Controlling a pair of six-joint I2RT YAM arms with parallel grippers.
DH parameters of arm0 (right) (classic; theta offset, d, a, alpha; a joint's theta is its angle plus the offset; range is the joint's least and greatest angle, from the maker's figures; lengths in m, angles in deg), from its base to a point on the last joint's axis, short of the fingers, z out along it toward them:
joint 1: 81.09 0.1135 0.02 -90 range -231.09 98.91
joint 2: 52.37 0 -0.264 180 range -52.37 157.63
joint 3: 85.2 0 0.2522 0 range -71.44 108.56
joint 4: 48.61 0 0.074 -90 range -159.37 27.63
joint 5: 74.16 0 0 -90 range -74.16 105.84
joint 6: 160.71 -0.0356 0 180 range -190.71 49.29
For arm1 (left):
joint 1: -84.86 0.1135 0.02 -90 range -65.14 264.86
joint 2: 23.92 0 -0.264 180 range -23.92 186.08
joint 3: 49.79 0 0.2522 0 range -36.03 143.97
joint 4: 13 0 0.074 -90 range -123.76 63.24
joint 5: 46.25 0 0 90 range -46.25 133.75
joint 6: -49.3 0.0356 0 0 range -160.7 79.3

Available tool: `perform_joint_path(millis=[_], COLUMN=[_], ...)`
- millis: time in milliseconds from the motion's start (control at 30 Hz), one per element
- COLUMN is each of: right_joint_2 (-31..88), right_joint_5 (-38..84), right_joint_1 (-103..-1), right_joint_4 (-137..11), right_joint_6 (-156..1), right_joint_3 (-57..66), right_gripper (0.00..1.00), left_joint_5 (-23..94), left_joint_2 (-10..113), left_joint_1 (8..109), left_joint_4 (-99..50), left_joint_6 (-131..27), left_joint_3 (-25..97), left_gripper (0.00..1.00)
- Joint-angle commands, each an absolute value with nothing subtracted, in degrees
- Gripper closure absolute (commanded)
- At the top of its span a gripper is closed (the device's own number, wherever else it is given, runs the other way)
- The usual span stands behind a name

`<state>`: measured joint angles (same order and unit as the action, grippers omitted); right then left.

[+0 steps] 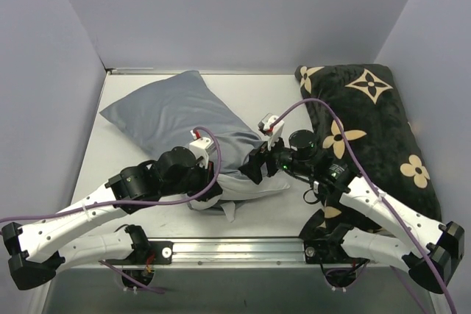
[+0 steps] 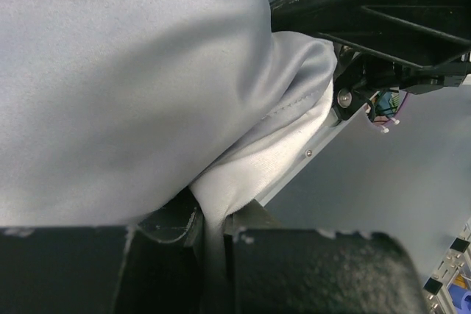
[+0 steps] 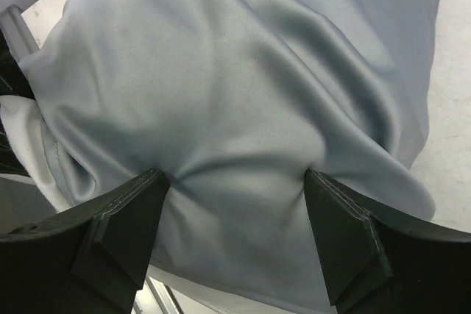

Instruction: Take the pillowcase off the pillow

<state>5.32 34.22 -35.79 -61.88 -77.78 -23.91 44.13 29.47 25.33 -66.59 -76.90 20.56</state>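
1. The pillow [image 1: 254,184] is lying on the surface [image 1: 272,93], left of centre, and is slanting from the far left towards the near middle. It is sitting almost wholly inside a grey pillowcase [image 1: 176,112]. Only a pale white corner is showing at the near end, between the two arms.
2. In the left wrist view the pillowcase [image 2: 125,86] is filling the upper left. Its stitched hem is curving over the white pillow [image 2: 250,174] cloth that is bulging out beneath it.
3. The left fingers [image 2: 169,255] are clenching a thin fold of that white cloth, which is running down into the narrow gap between them. From above, the left fingers [image 1: 212,190] are sitting at the pillow's near end, partly hidden by the grey cloth.
4. The right fingers [image 3: 132,211] are standing wide apart, released. Their tips are pressing on the pillowcase [image 3: 243,93] on either side of a soft bulge, with creases fanning out from each tip.
5. From above, the right fingers [image 1: 257,165] are meeting the near right side of the pillowcase, just beside the white corner.
6. A black cushion [image 1: 375,130] with tan flowers is lying along the right side of the surface, apart from the pillow. The right arm is crossing over its near end.
7. A purple cable [image 1: 324,108] is arching from the right wrist over the cushion.
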Motion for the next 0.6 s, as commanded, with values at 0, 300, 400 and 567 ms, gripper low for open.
perform_joint_path(millis=[0, 300, 400, 567], right_joint_2=[3.5, -2.8, -4.5, -2.9], right_joint_5=[30.4, 31.0, 30.6, 26.5], right_joint_1=[-34.4, -31.0, -29.1, -27.4], right_joint_4=[-61.6, -64.5, -64.4, -65.7], right_joint_6=[-74.8, -74.6, -74.6, -74.0], right_joint_3=[-23.6, -25.4, -27.3, -27.3], right_gripper=[0.22, 0.22, 0.23, 0.26], left_joint_5=[44.3, 44.4, 44.6, 44.1], left_joint_2=[29.3, 29.6, 29.8, 29.9], left_joint_1=[25.6, 25.7, 25.6, 25.6], left_joint_4=[-59.8, -59.8, -59.9, -59.7], left_joint_6=[-77.2, -77.1, -77.1, -77.3], left_joint_3=[24.5, 24.8, 24.7, 24.7], left_gripper=[1.0, 1.0, 1.0, 1.0])
